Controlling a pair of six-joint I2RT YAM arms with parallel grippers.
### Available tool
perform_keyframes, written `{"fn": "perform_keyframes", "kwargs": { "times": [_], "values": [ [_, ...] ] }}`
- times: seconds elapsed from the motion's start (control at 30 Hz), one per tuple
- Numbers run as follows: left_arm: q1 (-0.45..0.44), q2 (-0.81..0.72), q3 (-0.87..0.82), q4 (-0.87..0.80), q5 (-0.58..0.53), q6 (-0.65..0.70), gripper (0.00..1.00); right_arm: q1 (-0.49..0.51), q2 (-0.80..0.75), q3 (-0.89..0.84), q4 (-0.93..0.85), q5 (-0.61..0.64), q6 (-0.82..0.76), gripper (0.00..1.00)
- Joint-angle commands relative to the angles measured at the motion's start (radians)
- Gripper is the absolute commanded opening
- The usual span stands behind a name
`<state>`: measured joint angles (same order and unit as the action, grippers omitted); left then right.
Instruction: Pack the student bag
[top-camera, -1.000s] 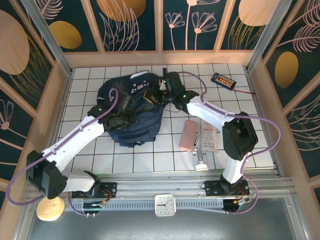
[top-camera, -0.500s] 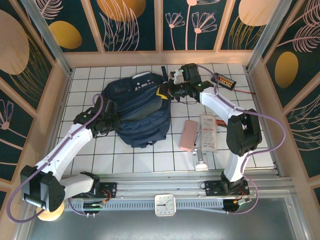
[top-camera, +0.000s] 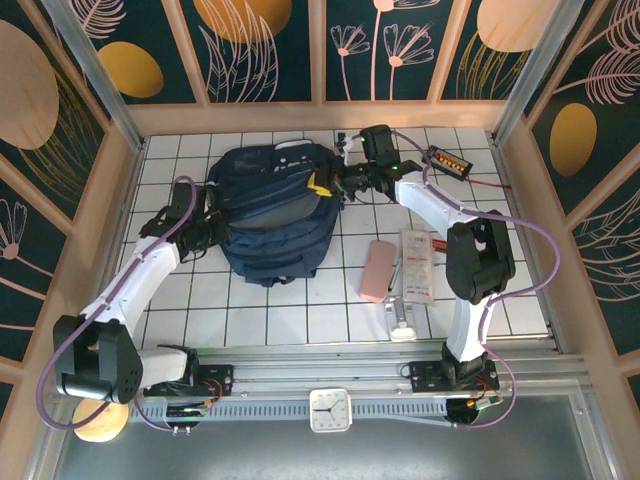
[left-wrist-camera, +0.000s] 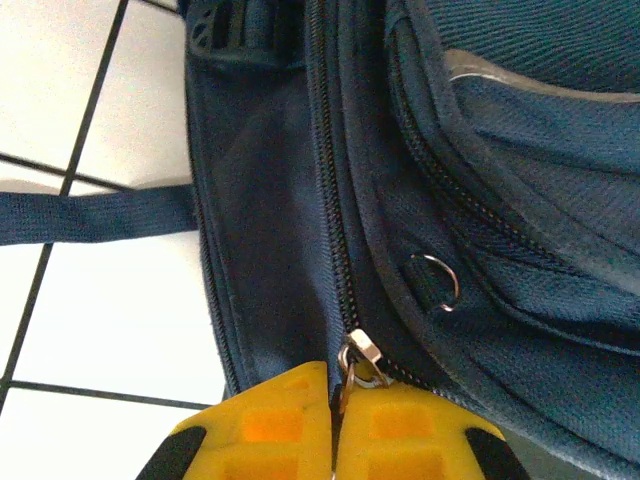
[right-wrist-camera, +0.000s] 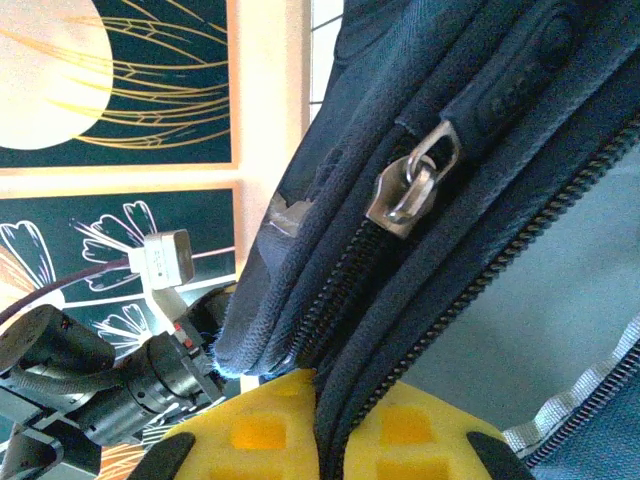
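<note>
Lying on the table (top-camera: 300, 322), the student bag (top-camera: 275, 215) hides its contents.

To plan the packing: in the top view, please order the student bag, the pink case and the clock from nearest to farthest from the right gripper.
1. student bag, touching the right gripper.
2. pink case, on the tiles toward the bases.
3. clock, at the near edge.
</note>
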<state>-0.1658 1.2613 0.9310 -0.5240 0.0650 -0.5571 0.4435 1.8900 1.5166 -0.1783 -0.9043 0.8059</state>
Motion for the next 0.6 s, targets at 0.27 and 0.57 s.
{"fn": "perform_keyframes", "kwargs": {
  "times": [0.27, 0.57],
  "values": [
    [-0.077, -0.169, -0.066, -0.039, 0.012, -0.141, 0.00, 0.085, -0.093, -0.199, 0.461, 0.208, 0.275, 0.71],
    [-0.156, -0.202, -0.039, -0.005, 0.041, -0.205, 0.00, 0.222, -0.165, -0.181, 0.171, 0.361, 0.312, 0.72]
  ]
}}
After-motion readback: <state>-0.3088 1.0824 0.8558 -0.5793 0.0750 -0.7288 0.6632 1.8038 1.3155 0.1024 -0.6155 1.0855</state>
